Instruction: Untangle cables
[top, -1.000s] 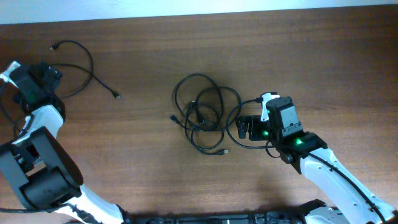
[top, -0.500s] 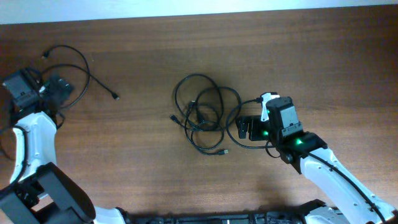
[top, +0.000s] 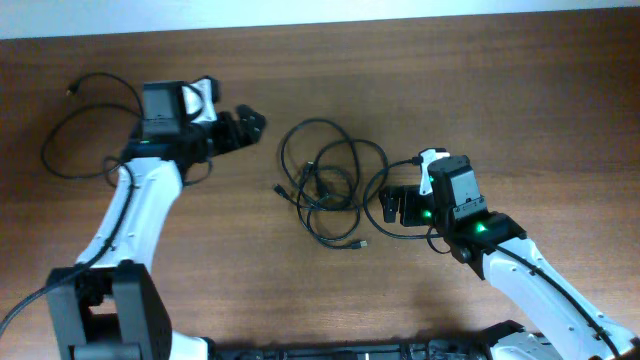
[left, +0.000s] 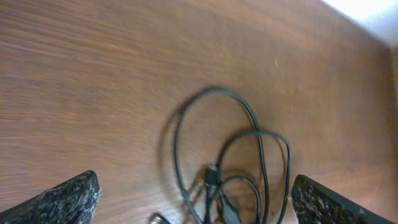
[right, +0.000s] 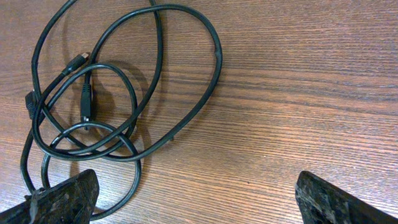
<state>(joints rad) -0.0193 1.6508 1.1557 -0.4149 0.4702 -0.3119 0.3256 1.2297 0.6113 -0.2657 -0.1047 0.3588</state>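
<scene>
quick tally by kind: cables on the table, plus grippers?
separate cable: 1
tangled cable bundle: 1, strand count unclear
grippers: 2, left gripper and right gripper, both open
Total: 4

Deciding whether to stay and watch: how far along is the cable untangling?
Done: one cable lies alone at the far left. In hand: nothing is held; the left claw and right claw are both open, on either side of the central tangle. Left: that tangle's loops cross one another and need pulling apart.
</scene>
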